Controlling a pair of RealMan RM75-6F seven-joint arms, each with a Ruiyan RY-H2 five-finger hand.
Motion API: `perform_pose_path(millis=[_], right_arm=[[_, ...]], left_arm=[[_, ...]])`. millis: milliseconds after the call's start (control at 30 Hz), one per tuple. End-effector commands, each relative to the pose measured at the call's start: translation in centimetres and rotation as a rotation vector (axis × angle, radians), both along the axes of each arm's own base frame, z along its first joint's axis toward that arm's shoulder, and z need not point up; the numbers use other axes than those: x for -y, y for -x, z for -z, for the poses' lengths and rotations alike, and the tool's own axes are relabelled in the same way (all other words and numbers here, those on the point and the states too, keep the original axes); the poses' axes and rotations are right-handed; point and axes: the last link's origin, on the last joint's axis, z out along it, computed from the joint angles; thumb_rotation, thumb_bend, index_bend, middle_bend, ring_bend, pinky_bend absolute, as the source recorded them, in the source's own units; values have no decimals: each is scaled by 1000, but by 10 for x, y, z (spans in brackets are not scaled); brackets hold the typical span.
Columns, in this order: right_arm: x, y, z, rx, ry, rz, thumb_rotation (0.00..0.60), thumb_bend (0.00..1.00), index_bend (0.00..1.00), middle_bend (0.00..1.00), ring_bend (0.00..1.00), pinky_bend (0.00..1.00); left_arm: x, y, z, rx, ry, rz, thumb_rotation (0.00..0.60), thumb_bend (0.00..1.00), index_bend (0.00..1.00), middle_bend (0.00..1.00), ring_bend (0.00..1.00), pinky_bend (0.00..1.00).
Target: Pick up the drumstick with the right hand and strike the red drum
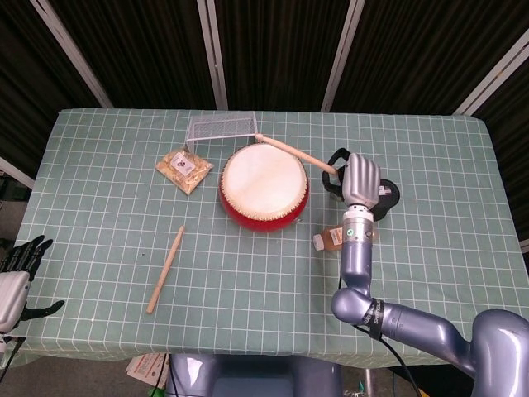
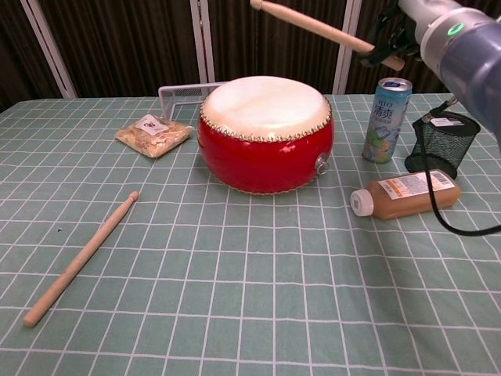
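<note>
Two drumsticks present: one [image 1: 289, 151] held in the right hand [image 1: 358, 180], fingers wrapped round its butt, raised slantwise above the far rim of the red drum [image 1: 263, 187], tip clear of the skin; a spare stick [image 1: 166, 269] lying on the surface [image 1: 107, 215], front left. Left hand [image 1: 18, 265] off the surface edge, holding nothing, fingers apart. Pick-up done; judged poised mid-stroke, strike on the drumhead outstanding.

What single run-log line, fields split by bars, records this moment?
right hand: grips drumstick | stick: raised above red drum, no contact | left hand: idle at table edge | second drumstick: lying on table
</note>
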Motion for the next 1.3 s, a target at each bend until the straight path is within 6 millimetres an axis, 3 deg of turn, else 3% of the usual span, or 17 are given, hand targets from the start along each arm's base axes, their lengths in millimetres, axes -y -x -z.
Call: perform_pose_path(millis=[33,133,200,300,533,633,767,1000,1300], right_arm=[[-2,12,28,-623,-4,-210,600,583,1000,1000,1000,947],[-11,20,46,-898,2,-312,600,583,1000,1000,1000,947],[-15,21,53,-926,7,-331,600,584,1000,1000,1000,947],[-16,17,50,-846,32,-306,600,584,1000,1000,1000,947],[-18,-4,14,-455,109,-227,600,583,1000,1000,1000,947],[-25,0,-4,-390,120,-212,600,583,1000,1000,1000,947],[-43,17,-19,-381,89,-195,600,583,1000,1000,1000,947],[-95,62,-40,-396,-9,-181,600,583,994,1000,1000,947],[-155,121,-34,-462,-162,-75,600,583,979,1000,1000,947]], left_arm=[[0,0,0,6,4,-2,600,0,0,0,0,0],[0,1,0,7,6,-2,600,0,0,0,0,0],[0,1,-1,9,8,-2,600,0,0,0,0,0],[1,1,-1,11,8,0,600,0,0,0,0,0],[1,-1,0,13,8,1,600,0,0,0,0,0],[0,-2,1,17,6,-5,600,0,0,0,0,0],[1,-2,0,13,6,-9,600,0,0,0,0,0],[2,-2,0,12,9,-7,600,0,0,0,0,0],[3,-3,0,-4,-9,13,600,0,0,0,0,0]])
